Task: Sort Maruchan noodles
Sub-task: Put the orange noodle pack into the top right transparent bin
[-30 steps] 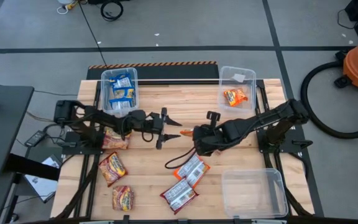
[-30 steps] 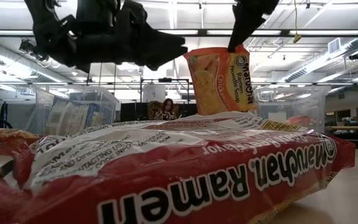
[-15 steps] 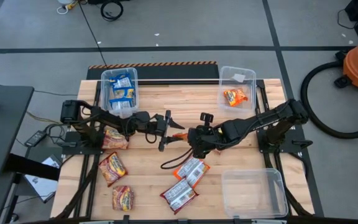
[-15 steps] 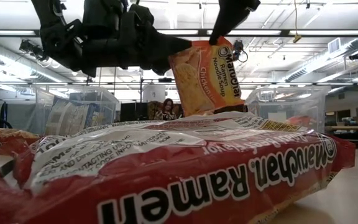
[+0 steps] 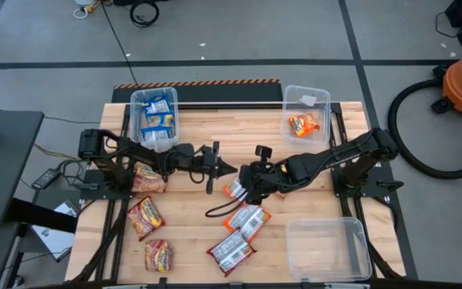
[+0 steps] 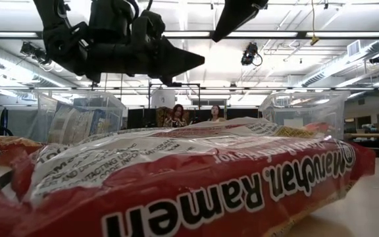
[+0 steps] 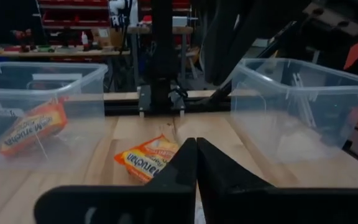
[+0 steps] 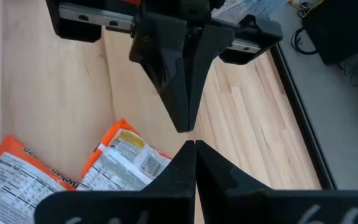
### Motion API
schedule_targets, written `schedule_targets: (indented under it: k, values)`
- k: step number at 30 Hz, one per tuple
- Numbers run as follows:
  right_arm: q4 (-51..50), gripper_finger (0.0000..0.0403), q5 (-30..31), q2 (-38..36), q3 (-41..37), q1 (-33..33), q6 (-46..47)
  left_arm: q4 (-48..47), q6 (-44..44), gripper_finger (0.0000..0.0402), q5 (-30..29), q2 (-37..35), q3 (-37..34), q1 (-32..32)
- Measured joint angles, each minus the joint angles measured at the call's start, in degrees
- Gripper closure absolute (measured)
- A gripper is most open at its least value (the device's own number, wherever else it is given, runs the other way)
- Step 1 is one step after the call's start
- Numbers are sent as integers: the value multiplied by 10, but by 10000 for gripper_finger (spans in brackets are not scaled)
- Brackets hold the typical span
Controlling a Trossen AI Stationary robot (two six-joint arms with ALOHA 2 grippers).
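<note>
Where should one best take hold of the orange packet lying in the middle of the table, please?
Probably by one free edge, coming straight down from above: the orange packet lies flat on the table, so only its thin rim offers a pinch. The right tool, shut beside it, is nearest.

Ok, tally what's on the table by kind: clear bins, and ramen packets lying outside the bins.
Clear plastic bins: 3
Maruchan ramen packets outside the bins: 7
Total: 10
</note>
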Motion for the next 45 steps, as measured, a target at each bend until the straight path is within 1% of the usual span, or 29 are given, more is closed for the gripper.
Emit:
schedule_targets:
  k: [2,4,6,9,12,14,15,17,19,21,22,25,28,32,34,35,36,39,41,45]
  values:
    - [-3,391,-2,0,0,0,1,-10,1,396,0,0,0,0]
    - [-2,390,-15,0,0,0,3,-33,23,395,8,-1,0,0]
    - [5,389,-41,0,-5,4,-5,-58,46,390,9,-1,0,-3]
    - [34,381,-81,1,-38,19,-24,-80,78,377,10,-1,0,-12]
    - [61,359,-117,4,-65,38,-23,-122,117,360,10,-2,0,-37]
    - [71,336,-123,14,-69,48,-16,-160,158,341,5,-5,0,-64]
    - [71,323,-125,24,-70,51,-13,-177,173,329,-8,-5,0,-79]
    - [92,295,-137,48,-70,54,-17,-197,186,302,-54,-5,0,-105]
    - [108,269,-139,69,-70,53,-25,-221,174,272,-112,-4,11,-117]
    - [111,248,-138,85,-69,53,-29,-272,176,245,-153,-4,31,-120]
    - [107,239,-133,89,-69,52,-30,-296,187,234,-168,-1,39,-123]
    - [81,222,-97,92,-69,53,-19,-320,221,217,-188,20,48,-143]
    - [31,215,-71,86,-68,58,7,-306,235,219,-203,49,50,-158]
    - [-15,214,-45,77,-68,65,42,-261,263,230,-264,90,52,-172]
    - [-17,215,-41,74,-68,67,54,-236,266,233,-310,112,64,-176]
    - [-22,215,-41,74,-68,68,59,-236,270,234,-318,119,67,-176]
    - [-23,215,-41,73,-68,68,63,-240,277,236,-320,124,69,-176]
    - [-32,215,-39,70,-68,71,69,-231,294,242,-293,138,80,-178]
    - [-32,215,-32,68,-68,72,70,-230,308,248,-294,139,81,-183]
    - [-36,215,-19,68,-68,74,65,-218,303,269,-304,145,82,-179]
